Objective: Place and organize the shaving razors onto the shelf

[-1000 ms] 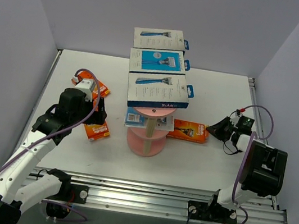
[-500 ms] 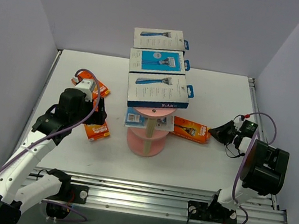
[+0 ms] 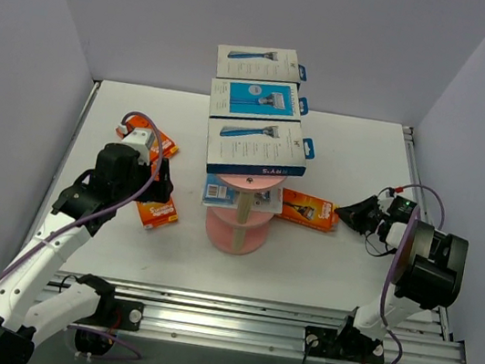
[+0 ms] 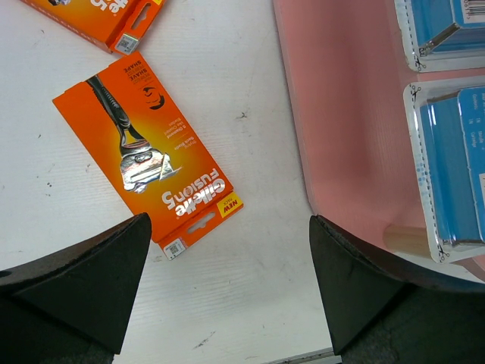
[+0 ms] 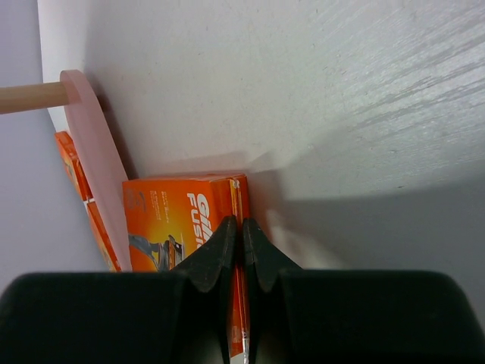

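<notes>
Spread wide and grasping nothing, the left jaws hang over the white desk (image 3: pixel 349 153) at 9 o'clock of the pink shelf (image 3: pixel 236 233). Their two dark fingers (image 4: pixel 91 280) frame an orange Gillette razor pack (image 4: pixel 151 163) that lies flat and untouched below them, while a second orange pack (image 3: pixel 164 144) lies just beyond it toward 11 o'clock, only its corner showing in the left wrist view. At 3 o'clock of the shelf the right jaws are clenched tight, low over the desk, with the tips at the outer edge of a third orange pack (image 3: pixel 308 211), which lies flat with its inner end close against the shelf's lower tiers. A sliver of orange shows between the closed fingers, and whether they nip the card's edge or only touch it cannot be told. Three Harry's boxes rest in a row on the long top tier, running from 12 o'clock toward 6: a white box (image 3: pixel 257 58), a blue box (image 3: pixel 255 99) and a second white box (image 3: pixel 257 147). Clear blister packs with blue cards (image 3: pixel 222 194) sit on the round middle tier at 9 o'clock of the beige post (image 3: pixel 244 208), one corner jutting past the rim.
</notes>
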You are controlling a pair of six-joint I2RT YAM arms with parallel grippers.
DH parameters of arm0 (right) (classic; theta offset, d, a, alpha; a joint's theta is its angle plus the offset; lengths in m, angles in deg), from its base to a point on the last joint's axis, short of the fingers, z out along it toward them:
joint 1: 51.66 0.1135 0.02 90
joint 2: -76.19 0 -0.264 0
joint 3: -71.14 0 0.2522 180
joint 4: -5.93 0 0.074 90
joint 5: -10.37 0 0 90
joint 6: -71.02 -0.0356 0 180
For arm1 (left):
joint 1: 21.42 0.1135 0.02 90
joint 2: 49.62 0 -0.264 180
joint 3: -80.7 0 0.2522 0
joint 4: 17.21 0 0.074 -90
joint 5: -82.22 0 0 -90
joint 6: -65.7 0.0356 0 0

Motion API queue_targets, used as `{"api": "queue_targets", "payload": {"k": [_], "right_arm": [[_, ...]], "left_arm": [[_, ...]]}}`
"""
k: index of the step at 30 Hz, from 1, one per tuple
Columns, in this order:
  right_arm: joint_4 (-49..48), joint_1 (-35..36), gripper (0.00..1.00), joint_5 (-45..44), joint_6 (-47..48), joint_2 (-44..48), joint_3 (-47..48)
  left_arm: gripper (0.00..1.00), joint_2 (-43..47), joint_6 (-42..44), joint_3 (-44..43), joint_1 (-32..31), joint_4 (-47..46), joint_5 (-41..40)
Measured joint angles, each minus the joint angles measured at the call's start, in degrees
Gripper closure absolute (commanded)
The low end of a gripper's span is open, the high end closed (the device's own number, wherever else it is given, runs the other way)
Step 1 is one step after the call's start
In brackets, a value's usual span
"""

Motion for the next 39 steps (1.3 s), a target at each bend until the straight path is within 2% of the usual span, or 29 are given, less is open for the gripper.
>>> {"api": "queue_targets", "payload": {"k": [13,25,34,39], "right_arm": [[-5.84,-0.35,1.0,1.29,-5.16,-0.96,-1.6],[2.36,0.63,1.0,0.26,-1.99,8.74,2.36],[11.1,2.86,1.0,-2.97,5.97,9.18,4.83],[12.63,4.33,1.0,-5.29,8.92,9.18,4.83]], "left_arm": [[0.06,0.0,0.0,0.0,-0.02,0.0,0.02],[0.06,0.0,0.0,0.0,-0.02,-0.02,0.13],[0.06,0.0,0.0,0.0,-0.02,0.0,0.94],[0.06,0.0,0.0,0.0,-0.02,0.0,1.11]]}}
